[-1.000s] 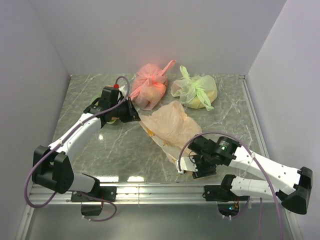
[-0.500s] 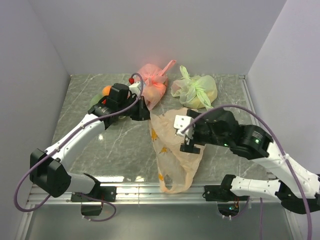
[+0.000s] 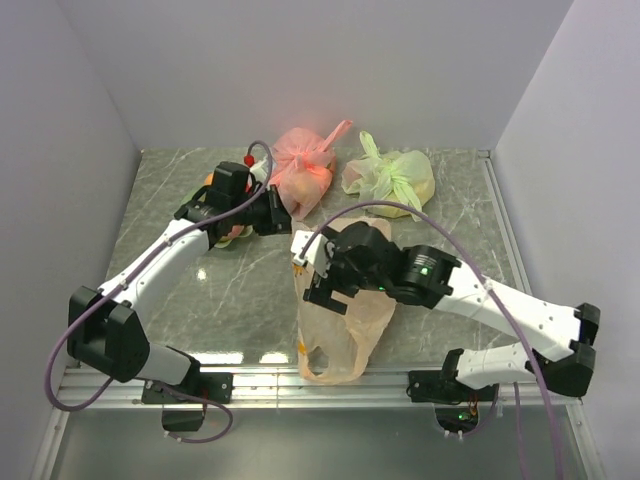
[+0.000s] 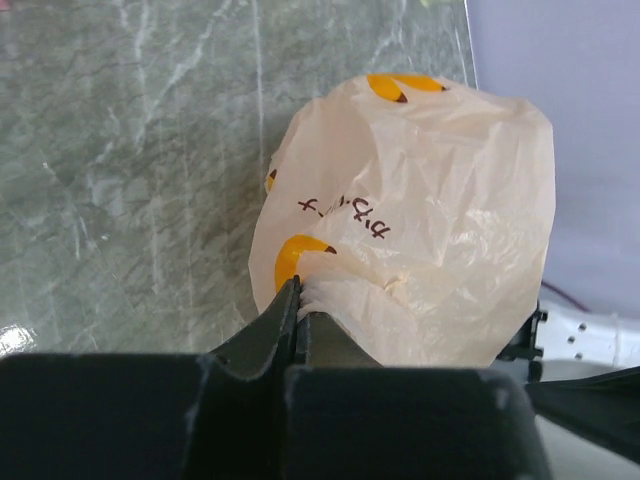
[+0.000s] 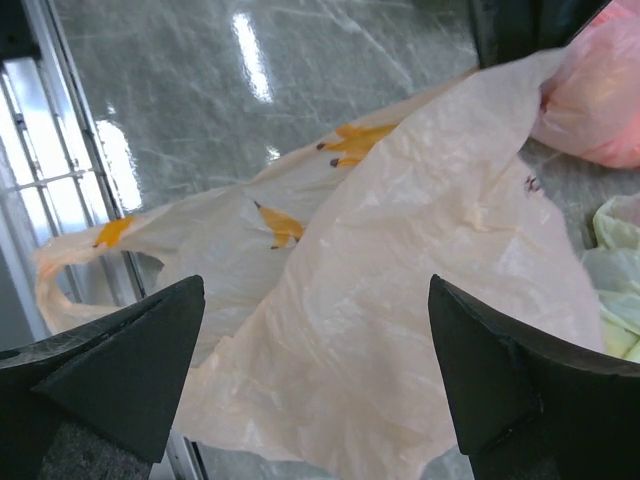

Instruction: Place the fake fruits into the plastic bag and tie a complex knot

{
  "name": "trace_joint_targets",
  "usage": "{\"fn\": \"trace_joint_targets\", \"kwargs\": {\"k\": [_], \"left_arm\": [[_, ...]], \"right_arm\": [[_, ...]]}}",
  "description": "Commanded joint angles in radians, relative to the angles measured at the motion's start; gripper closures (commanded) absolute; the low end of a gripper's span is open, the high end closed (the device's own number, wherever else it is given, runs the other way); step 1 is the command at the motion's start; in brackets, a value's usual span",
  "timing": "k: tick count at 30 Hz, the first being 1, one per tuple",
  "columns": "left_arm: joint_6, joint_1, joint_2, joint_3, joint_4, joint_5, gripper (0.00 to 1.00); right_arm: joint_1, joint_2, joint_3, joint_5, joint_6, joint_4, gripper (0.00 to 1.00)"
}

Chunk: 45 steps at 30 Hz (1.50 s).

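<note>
The plastic bag [image 3: 335, 330], pale orange with yellow prints, is stretched from the table's middle toward the front edge. My left gripper [image 3: 276, 212] is shut on a bunched edge of it, as the left wrist view shows [image 4: 298, 292], with the bag [image 4: 420, 220] billowing beyond the jaws. My right gripper [image 3: 318, 272] hovers over the bag's upper part. In the right wrist view it [image 5: 315, 370] is wide open and empty, with the bag [image 5: 400, 300] below and between the fingertips [image 5: 130, 360]. A few fake fruits [image 3: 232, 233] show partly under the left arm. No knot is visible on this bag.
A pink-red tied bag [image 3: 300, 170] and a light green tied bag [image 3: 395, 185] lie at the back of the table; both show at the right wrist view's right edge [image 5: 600, 110]. The metal front rail [image 3: 300, 380] lies under the bag's lower end.
My right arm rose from the front edge and swung left over the bag, jaws open. The bag, stretched toward the front edge before, is still stretched that way. My left gripper shifted slightly, still gripping the bag.
</note>
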Motion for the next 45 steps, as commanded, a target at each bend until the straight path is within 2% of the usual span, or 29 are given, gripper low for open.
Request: {"fn": "trace_joint_targets", "kwargs": {"k": [1, 4, 9, 12, 13, 14, 16, 19, 21, 22, 26, 27, 29, 30, 33, 35, 36, 40, 41, 42, 43, 45], "left_arm": [[-0.075, 0.020, 0.003, 0.032, 0.042, 0.033, 1.00], [-0.104, 0.022, 0.011, 0.038, 0.048, 0.048, 1.00], [-0.123, 0.024, 0.006, 0.044, 0.045, 0.063, 1.00], [-0.116, 0.033, -0.021, 0.015, 0.048, 0.073, 1.00], [-0.116, 0.037, -0.029, 0.003, 0.053, 0.076, 1.00], [-0.118, 0.054, -0.044, -0.018, 0.062, 0.094, 1.00], [-0.101, 0.074, -0.059, -0.035, 0.079, 0.108, 1.00], [-0.026, 0.105, -0.107, -0.057, 0.096, 0.129, 0.80], [0.057, 0.113, -0.154, -0.075, 0.085, 0.135, 0.60], [0.081, 0.113, -0.174, -0.086, 0.079, 0.132, 0.49], [0.158, 0.111, -0.277, -0.164, 0.051, 0.151, 0.13], [0.164, 0.109, -0.296, -0.182, 0.044, 0.151, 0.01], [0.196, 0.108, -0.331, -0.230, 0.024, 0.102, 0.01], [0.209, 0.108, -0.336, -0.241, -0.007, 0.073, 0.01], [0.236, 0.109, -0.339, -0.273, -0.036, -0.047, 0.01], [0.252, 0.109, -0.334, -0.305, -0.022, -0.079, 0.01], [0.256, 0.109, -0.328, -0.314, -0.018, -0.085, 0.01], [0.261, 0.109, -0.259, -0.342, -0.022, -0.001, 0.01], [0.258, 0.109, -0.256, -0.351, -0.006, 0.057, 0.02], [0.255, 0.109, -0.257, -0.365, 0.013, 0.088, 0.03], [0.243, 0.111, -0.245, -0.386, 0.025, 0.108, 0.06], [0.255, 0.117, -0.218, -0.385, 0.034, 0.212, 0.33]], "right_arm": [[0.005, 0.048, -0.053, 0.076, 0.020, 0.084, 0.01], [0.005, 0.091, -0.091, 0.104, 0.026, 0.125, 0.00], [-0.042, 0.200, -0.105, 0.251, 0.055, 0.171, 0.00], [-0.125, 0.223, -0.072, 0.222, 0.072, 0.127, 0.51], [-0.186, 0.223, -0.053, 0.185, 0.078, 0.110, 0.84], [-0.209, 0.225, -0.029, 0.150, 0.101, 0.086, 0.99], [-0.267, 0.211, 0.056, -0.047, 0.137, 0.015, 1.00], [-0.370, 0.141, 0.116, -0.391, 0.230, 0.003, 1.00], [-0.426, 0.083, 0.100, -0.509, 0.335, 0.065, 1.00], [-0.442, 0.070, 0.090, -0.636, 0.383, 0.088, 1.00], [-0.485, 0.107, 0.085, -0.776, 0.625, 0.107, 1.00], [-0.527, 0.105, 0.035, -0.812, 0.678, 0.175, 1.00], [-0.564, 0.070, -0.034, -0.908, 0.825, 0.286, 1.00], [-0.579, 0.058, -0.092, -0.931, 0.864, 0.382, 1.00], [-0.596, 0.032, -0.155, -1.028, 0.946, 0.485, 1.00], [-0.602, 0.001, -0.209, -1.063, 1.055, 0.571, 1.00], [-0.601, -0.008, -0.266, -1.102, 1.092, 0.672, 1.00], [-0.645, -0.044, -0.403, -1.133, 1.255, 0.915, 1.00], [-0.682, -0.039, -0.432, -1.134, 1.360, 0.978, 1.00], [-0.697, -0.034, -0.490, -1.136, 1.420, 1.121, 1.00], [-0.719, -0.031, -0.502, -1.139, 1.453, 1.148, 1.00], [-0.760, -0.019, -0.521, -1.165, 1.525, 1.232, 1.00]]}}
